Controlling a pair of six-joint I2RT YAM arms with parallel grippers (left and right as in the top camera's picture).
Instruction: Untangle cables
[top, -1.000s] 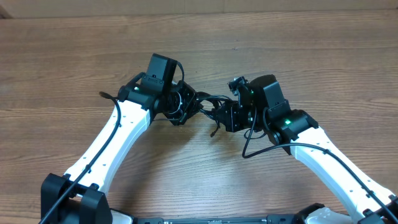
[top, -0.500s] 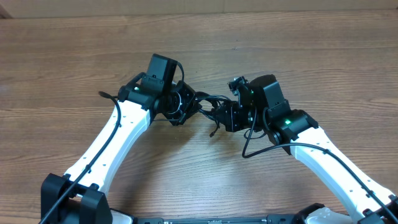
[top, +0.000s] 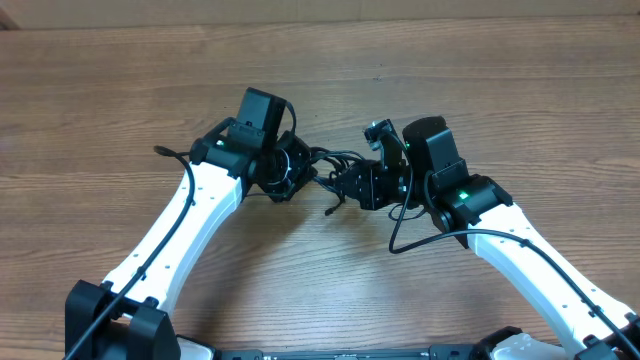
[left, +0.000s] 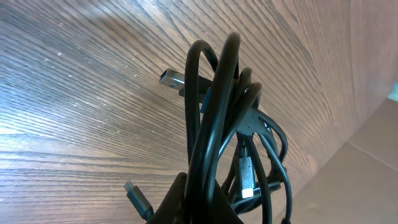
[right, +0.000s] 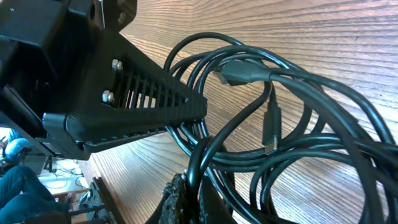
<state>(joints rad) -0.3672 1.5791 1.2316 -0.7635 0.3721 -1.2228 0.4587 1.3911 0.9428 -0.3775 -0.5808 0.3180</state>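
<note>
The cables (top: 330, 166) are a knotted bundle of thin black cords stretched between my two grippers above the wooden table. My left gripper (top: 292, 170) is shut on several strands; in the left wrist view the cables (left: 224, 118) loop up from its fingers (left: 202, 202), with silver plug ends sticking out. My right gripper (top: 352, 186) is shut on a strand; in the right wrist view the cables (right: 273, 124) spread in loops from its fingers (right: 196, 196). A loose plug end (top: 330, 211) hangs below the bundle.
The wooden table (top: 500, 90) lies all round. The left gripper's black slotted finger (right: 137, 99) shows close in the right wrist view. A thicker black arm wire (top: 405, 232) loops off the right arm.
The right gripper has shifted a little left toward the left gripper. The bundle and its hanging plug end have moved left with it. The left arm has barely moved.
</note>
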